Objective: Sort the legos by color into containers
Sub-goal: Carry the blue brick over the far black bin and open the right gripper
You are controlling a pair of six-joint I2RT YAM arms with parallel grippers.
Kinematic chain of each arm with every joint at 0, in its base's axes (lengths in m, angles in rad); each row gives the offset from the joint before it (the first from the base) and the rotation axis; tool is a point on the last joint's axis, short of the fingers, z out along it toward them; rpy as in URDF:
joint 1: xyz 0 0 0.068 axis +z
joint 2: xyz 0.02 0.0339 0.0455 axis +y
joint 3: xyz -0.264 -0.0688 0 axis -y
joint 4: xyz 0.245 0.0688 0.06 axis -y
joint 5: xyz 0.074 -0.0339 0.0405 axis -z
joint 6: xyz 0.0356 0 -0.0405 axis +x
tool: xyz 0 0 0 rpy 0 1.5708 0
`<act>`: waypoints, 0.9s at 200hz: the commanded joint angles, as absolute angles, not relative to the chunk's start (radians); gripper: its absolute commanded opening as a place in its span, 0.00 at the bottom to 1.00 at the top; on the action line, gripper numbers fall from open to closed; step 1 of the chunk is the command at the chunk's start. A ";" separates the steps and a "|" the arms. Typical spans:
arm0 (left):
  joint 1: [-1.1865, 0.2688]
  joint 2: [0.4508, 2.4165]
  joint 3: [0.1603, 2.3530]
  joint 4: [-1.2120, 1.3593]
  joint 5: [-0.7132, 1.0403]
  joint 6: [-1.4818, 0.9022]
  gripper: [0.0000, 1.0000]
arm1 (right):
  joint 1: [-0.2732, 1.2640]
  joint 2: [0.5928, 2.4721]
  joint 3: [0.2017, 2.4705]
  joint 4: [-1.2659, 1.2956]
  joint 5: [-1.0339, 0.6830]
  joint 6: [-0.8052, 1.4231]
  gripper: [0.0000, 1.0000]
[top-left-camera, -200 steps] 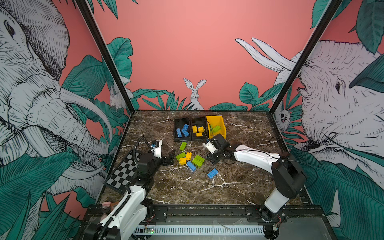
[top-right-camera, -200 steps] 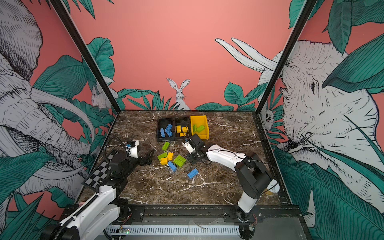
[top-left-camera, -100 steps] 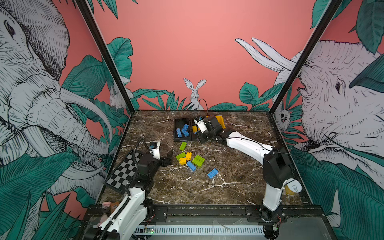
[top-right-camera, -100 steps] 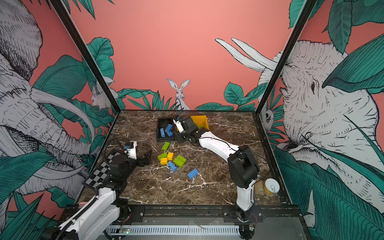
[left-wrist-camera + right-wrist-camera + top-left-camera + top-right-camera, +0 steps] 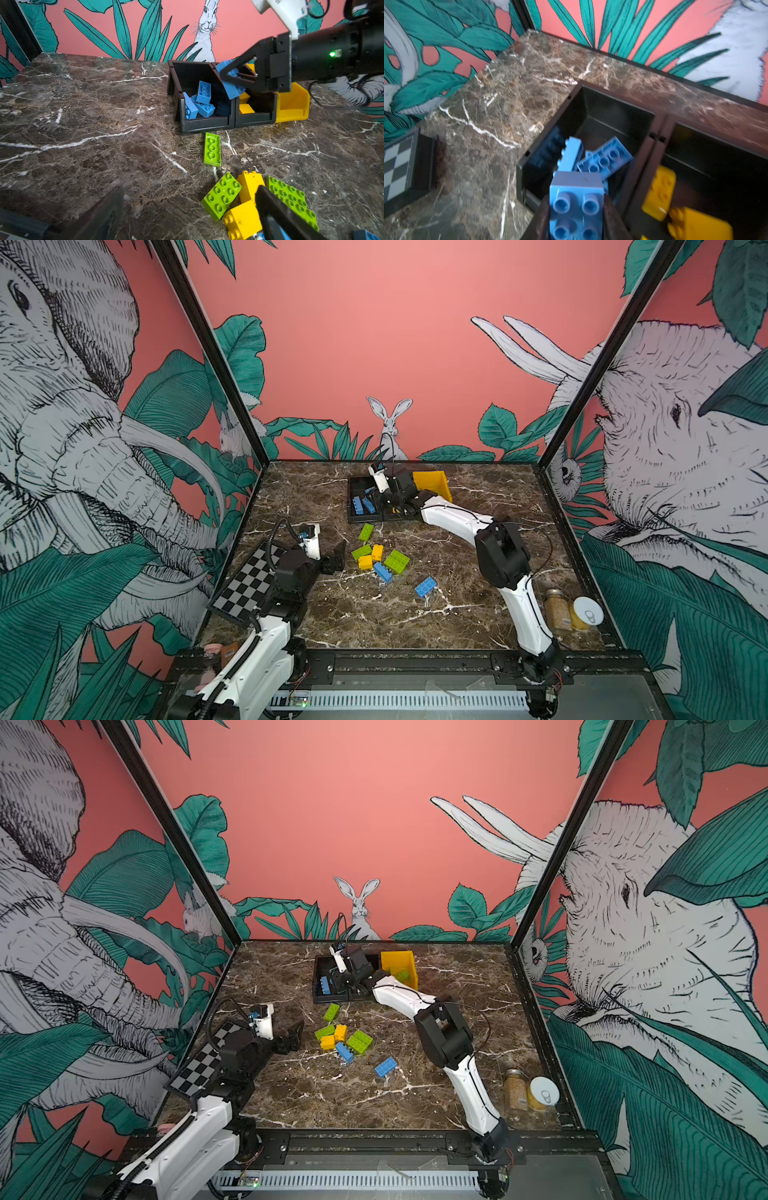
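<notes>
Lower left in a top view, the left pincer (image 5: 334,558) hangs wide and empty beside the loose pile. At frame centre seven bricks lie unsorted on the surface (image 5: 374,622): three green, two yellow and two blue, including a lone blue brick (image 5: 426,586). Above them, the left black bin (image 5: 205,124) holds several blue pieces, the middle black bin (image 5: 255,120) holds yellow ones, and the yellow bin (image 5: 409,965) holds a green one. The right pincer (image 5: 234,78) grips a held blue brick (image 5: 576,199) above the left black bin, not yet released. Roughly half the sorting looks left.
</notes>
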State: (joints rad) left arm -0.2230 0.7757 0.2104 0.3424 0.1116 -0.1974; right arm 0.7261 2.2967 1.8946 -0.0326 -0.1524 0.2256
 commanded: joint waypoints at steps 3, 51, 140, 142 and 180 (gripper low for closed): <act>-0.227 0.782 0.209 0.358 0.127 -0.209 0.99 | 0.736 2.380 2.004 0.053 -0.221 0.244 0.28; -0.227 0.790 0.212 0.362 0.129 -0.208 0.99 | 0.738 2.494 2.160 0.001 -0.225 0.245 0.29; -0.226 0.808 0.216 0.373 0.141 -0.212 0.99 | 0.737 2.586 2.437 -0.258 -0.193 0.221 0.62; -0.226 0.808 0.215 0.373 0.141 -0.213 0.99 | 0.737 2.581 2.434 -0.263 -0.193 0.218 0.63; -0.227 0.799 0.214 0.370 0.139 -0.212 0.99 | 0.746 2.344 2.222 -0.296 -0.189 0.183 0.63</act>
State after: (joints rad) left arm -0.2230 0.8093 0.2104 0.3492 0.1307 -0.2066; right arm 0.7322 2.5469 2.3329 -0.2684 -0.2054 0.2192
